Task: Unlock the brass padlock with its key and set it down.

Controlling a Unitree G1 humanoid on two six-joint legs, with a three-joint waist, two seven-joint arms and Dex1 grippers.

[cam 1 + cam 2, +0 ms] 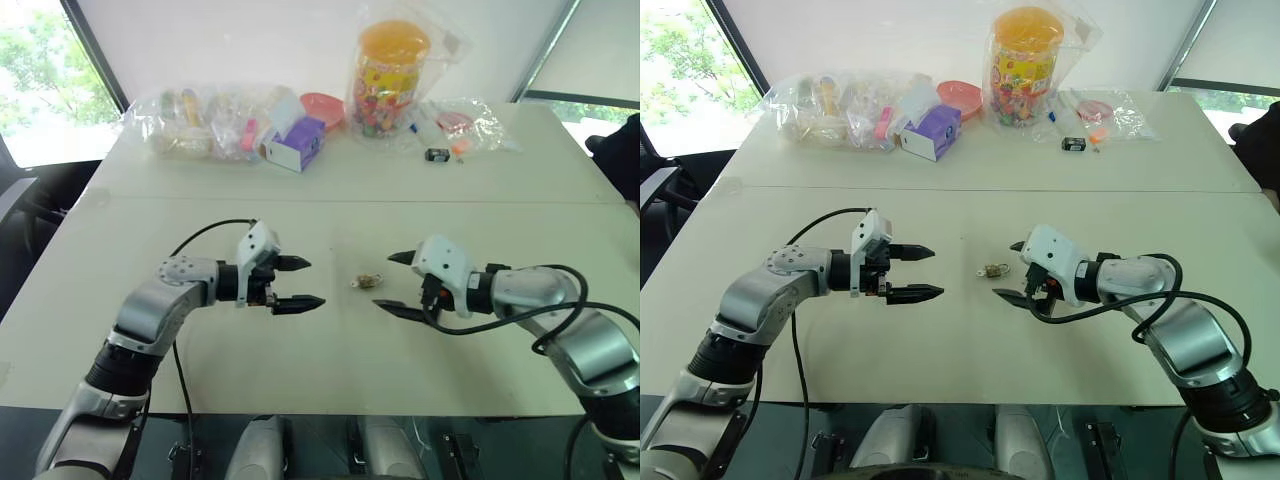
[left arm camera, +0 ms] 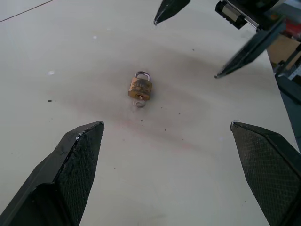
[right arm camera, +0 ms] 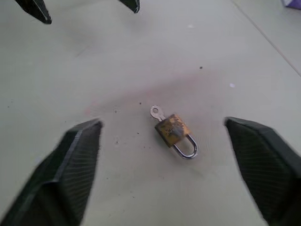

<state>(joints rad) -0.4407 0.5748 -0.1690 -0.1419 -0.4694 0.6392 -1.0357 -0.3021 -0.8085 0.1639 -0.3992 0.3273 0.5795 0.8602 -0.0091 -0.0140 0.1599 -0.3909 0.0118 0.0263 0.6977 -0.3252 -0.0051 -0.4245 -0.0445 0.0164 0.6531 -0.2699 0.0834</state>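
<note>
Both grippers hang low over the table (image 1: 330,350) with jaws spread wide and nothing held, the left gripper (image 1: 296,283) to one side of the brass padlock (image 1: 368,282) and the right gripper (image 1: 397,283) just beside it on the other. Padlock and key (image 3: 156,112) (the key seated in the keyhole) lie flat on the table between the two pairs of fingertips, touched by neither. Its shackle looks seated in the body, so I judge the unlocking not clearly done, though I cannot tell for sure.

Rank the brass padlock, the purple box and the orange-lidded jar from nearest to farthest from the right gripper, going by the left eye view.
1. brass padlock, on the table just beside the right gripper
2. purple box, far side, toward the left
3. orange-lidded jar, at the table's far edge
</note>
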